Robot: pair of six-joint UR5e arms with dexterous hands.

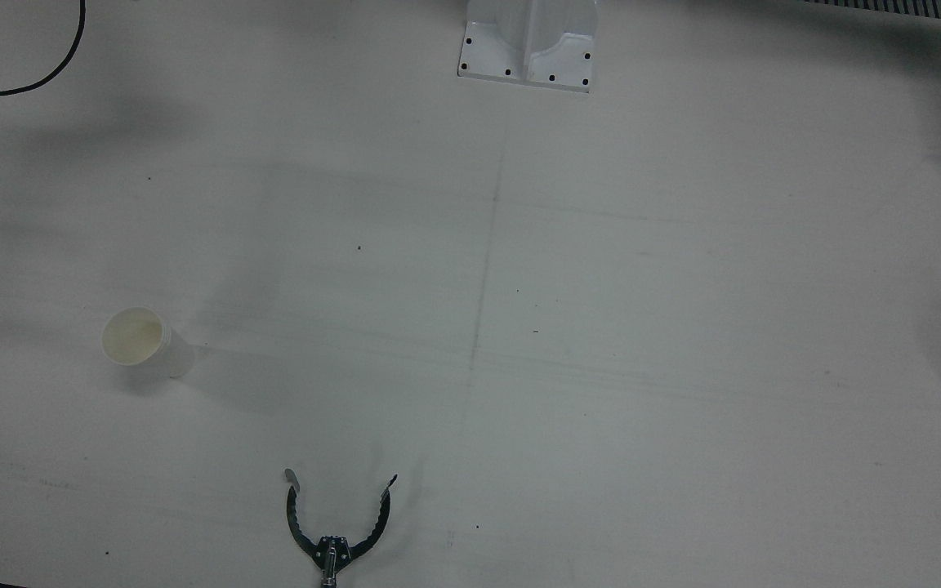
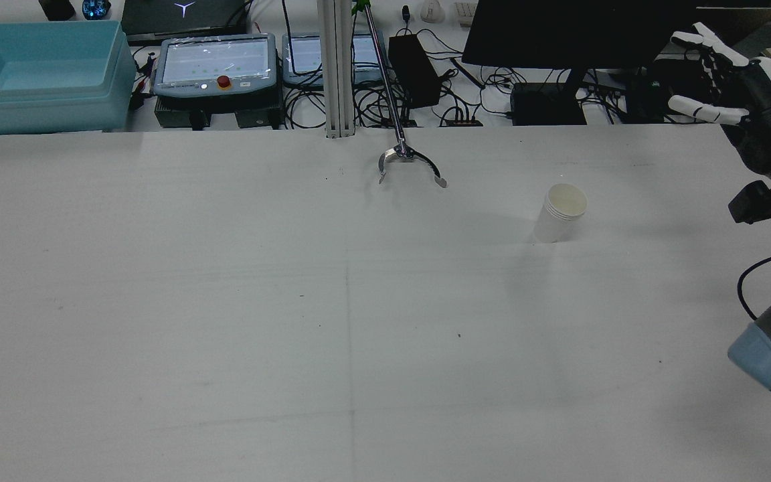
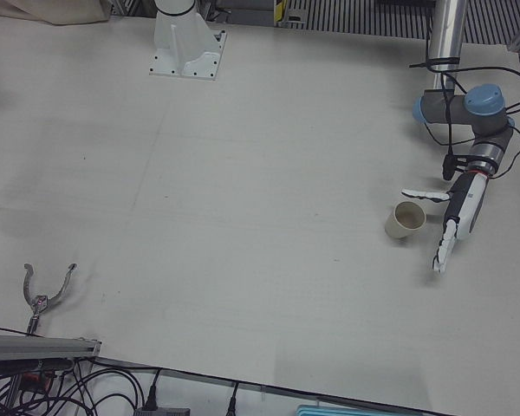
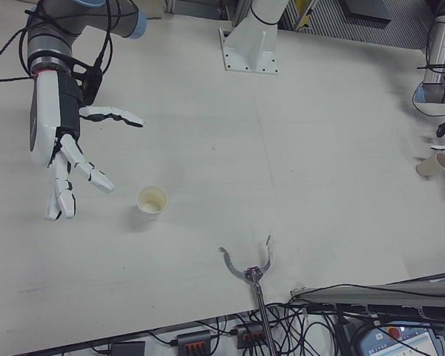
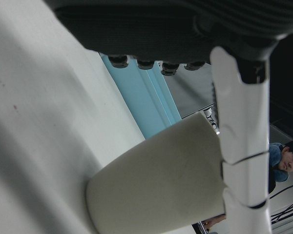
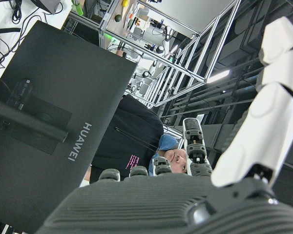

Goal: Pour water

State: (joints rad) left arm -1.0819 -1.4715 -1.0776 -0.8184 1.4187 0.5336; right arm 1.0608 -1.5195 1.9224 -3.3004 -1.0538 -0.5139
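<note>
A white paper cup (image 4: 152,200) stands upright on the table and looks empty; it also shows in the front view (image 1: 137,337) and the rear view (image 2: 563,211). My right hand (image 4: 63,141) hovers open to the cup's side, fingers spread, apart from it; the rear view shows it raised (image 2: 727,80). A second paper cup (image 3: 405,219) stands near the other table edge. My left hand (image 3: 455,217) is open right beside it, fingers straight. In the left hand view one finger (image 5: 241,146) lies along this cup (image 5: 156,185); I cannot tell if it touches.
A metal grabber claw (image 1: 338,523) on a rod lies at the operators' edge, also seen in the rear view (image 2: 409,161). A white arm pedestal (image 1: 528,49) stands at the robot's side. A blue bin (image 2: 37,73), screens and cables sit beyond the table.
</note>
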